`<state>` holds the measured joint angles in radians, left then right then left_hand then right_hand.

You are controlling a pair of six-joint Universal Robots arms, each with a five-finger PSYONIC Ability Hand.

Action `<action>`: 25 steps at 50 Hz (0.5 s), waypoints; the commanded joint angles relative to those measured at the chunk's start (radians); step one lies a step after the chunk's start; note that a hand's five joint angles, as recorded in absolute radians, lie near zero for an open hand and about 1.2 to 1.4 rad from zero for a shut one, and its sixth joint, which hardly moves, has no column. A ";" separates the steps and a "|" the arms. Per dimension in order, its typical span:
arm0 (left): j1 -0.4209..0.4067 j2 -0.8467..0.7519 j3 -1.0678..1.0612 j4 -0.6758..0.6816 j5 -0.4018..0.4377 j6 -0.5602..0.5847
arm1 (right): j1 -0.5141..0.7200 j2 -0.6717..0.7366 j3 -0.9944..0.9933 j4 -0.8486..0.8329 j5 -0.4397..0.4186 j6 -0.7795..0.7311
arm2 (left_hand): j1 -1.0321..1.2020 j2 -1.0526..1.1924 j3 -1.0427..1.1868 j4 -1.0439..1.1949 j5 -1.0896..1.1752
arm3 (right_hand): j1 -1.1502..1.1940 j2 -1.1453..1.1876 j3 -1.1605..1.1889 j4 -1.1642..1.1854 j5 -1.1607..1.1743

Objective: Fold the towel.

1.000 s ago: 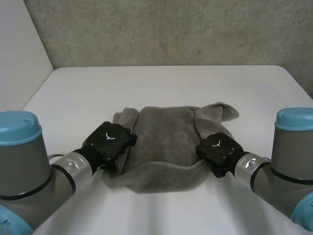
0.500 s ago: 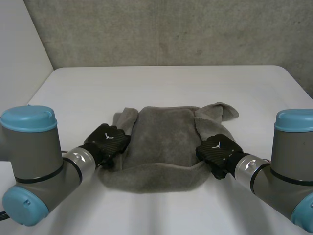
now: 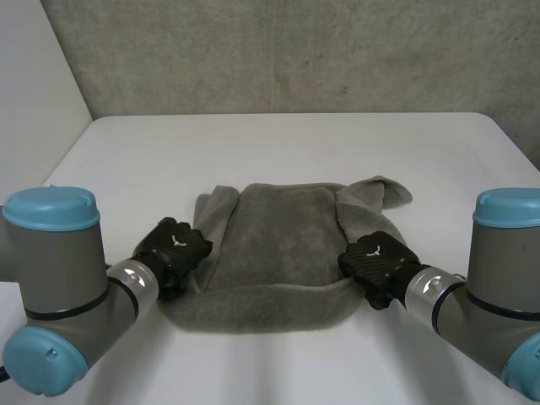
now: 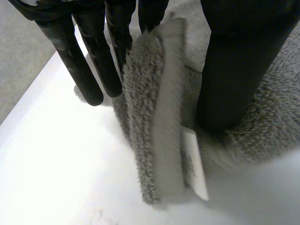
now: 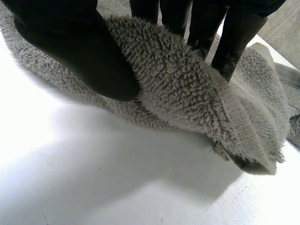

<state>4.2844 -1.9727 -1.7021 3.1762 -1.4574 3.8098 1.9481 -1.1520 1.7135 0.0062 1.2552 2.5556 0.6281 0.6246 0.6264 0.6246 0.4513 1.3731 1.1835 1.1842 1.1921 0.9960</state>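
A grey terry towel [image 3: 278, 245] lies partly folded in the middle of the white table [image 3: 278, 152], its far right corner bunched up. My left hand [image 3: 173, 246] is at the towel's left edge, near the front. In the left wrist view the hemmed edge [image 4: 161, 117] stands up between the straight fingers [image 4: 89, 70] and the thumb [image 4: 234, 70], which rests on the towel; the fingers stand apart from the cloth. My right hand [image 3: 377, 260] is at the right front edge. There a fold of towel [image 5: 187, 89] is pinched between thumb [image 5: 79, 51] and fingers [image 5: 229, 42].
A white label [image 4: 194, 164] hangs from the towel's hem by my left thumb. Bare table surrounds the towel on all sides. A grey wall [image 3: 295, 51] stands behind the table's far edge.
My left hand has drawn back to the left, off the towel's top to its left edge, and the left arm has swung inward. The right hand has stayed in place.
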 commanded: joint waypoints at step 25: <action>0.070 0.227 -0.067 0.163 -0.041 -0.127 | -0.030 -0.009 -0.035 0.001 0.004 0.138 | 0.768 0.772 0.770 0.772 0.770 | -0.724 -0.535 -0.535 -0.543 -0.522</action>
<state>4.2838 -1.8217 -1.7483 3.2671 -1.5004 3.7680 1.9467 -1.1560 1.7018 0.0036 1.2587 2.6040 1.1530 1.2096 1.2068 1.2084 1.0048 0.9337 0.8332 0.8294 0.8323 0.6854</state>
